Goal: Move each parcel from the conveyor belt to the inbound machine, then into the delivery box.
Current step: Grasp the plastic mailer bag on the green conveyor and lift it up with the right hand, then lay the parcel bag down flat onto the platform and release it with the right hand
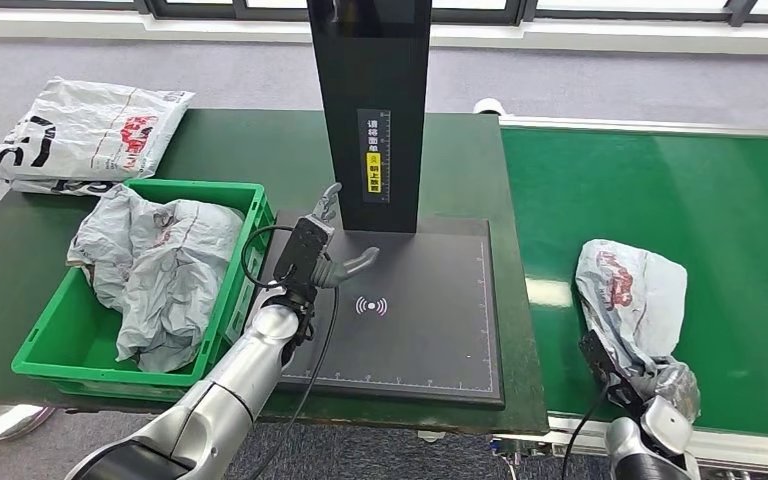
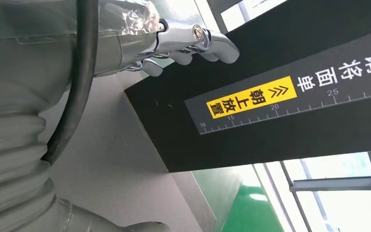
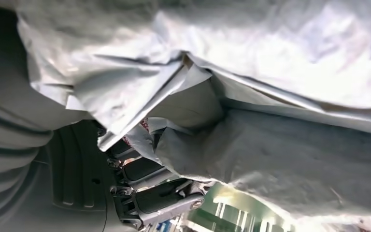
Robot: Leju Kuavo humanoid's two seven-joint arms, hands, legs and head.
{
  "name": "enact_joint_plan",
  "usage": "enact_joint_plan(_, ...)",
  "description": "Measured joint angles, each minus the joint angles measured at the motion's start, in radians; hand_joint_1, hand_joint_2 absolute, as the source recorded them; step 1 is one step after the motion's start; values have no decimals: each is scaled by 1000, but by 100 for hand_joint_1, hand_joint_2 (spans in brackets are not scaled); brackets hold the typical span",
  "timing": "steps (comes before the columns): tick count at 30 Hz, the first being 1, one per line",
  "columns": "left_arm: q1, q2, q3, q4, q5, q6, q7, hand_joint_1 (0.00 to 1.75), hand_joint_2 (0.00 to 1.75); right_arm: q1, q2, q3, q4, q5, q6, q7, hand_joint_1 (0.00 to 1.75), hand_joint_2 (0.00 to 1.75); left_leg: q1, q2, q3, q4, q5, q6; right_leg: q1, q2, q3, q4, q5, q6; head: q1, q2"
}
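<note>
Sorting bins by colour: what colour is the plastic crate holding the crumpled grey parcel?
Green: the slatted plastic crate shows best in the head view.

Bright even daylight, window glare, close parcel (image 3: pixel 270 72) perhaps blurred

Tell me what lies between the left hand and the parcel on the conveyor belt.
In the head view, the dark scanner platform and a bare strip of green belt separate the left hand from the parcel; nothing rests on either.

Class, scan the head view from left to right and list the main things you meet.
White parcel → green box → left robot hand → black scanner column → conveyor belt.
</note>
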State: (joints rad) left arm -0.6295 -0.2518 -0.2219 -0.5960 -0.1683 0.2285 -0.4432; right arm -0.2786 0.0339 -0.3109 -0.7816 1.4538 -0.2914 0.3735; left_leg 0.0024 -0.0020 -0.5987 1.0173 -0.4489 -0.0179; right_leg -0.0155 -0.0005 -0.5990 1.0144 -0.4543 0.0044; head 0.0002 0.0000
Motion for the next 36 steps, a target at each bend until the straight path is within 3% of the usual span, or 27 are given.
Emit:
enact_joint_plan(2,1,0,9,-3,-2,2,-1,0,175,3,7,0,-20,-19,-59,-45,175,175,0,0,0,0,0,0,0,0,0,0,0,0,0,0)
enact_joint_plan(6,21,3,38,-31,-15,11,-1,0,175,25,37,0,-160,-152,-269,-248,175,175,0,0,0,0,0,0,0,0,-1,0,0,0,0,0)
enact_joint_plan(8,34,5,52,-48,-25,15,-4,0,175,38,54,7,-265,-225,-330,-330,175,175,0,-1,-1,0,0,0,0,0,-1,0,0,0,0,0)
enact_joint_plan(12,51,6,74,-68,-49,25,-17,0,175,62,84,55,-445,-335,-401,-469,175,175,0,-1,-1,0,0,0,0,-1,-1,0,0,0,0,0)
enact_joint_plan(16,54,5,86,-71,-54,37,-31,0,175,79,119,111,-551,-340,-408,-527,175,175,0,-1,-1,0,0,0,0,-1,-1,0,0,0,0,0)
enact_joint_plan(25,47,1,86,-71,-45,43,-38,0,175,120,157,341,-613,-244,-291,-426,175,175,0,-1,-2,0,1,0,0,-1,-2,0,0,0,0,0)
enact_joint_plan(36,28,14,86,-59,-1,23,-27,0,175,164,148,628,-586,-222,97,-335,175,175,0,-1,-2,0,1,0,1,-1,-2,0,-1,-1,0,0)
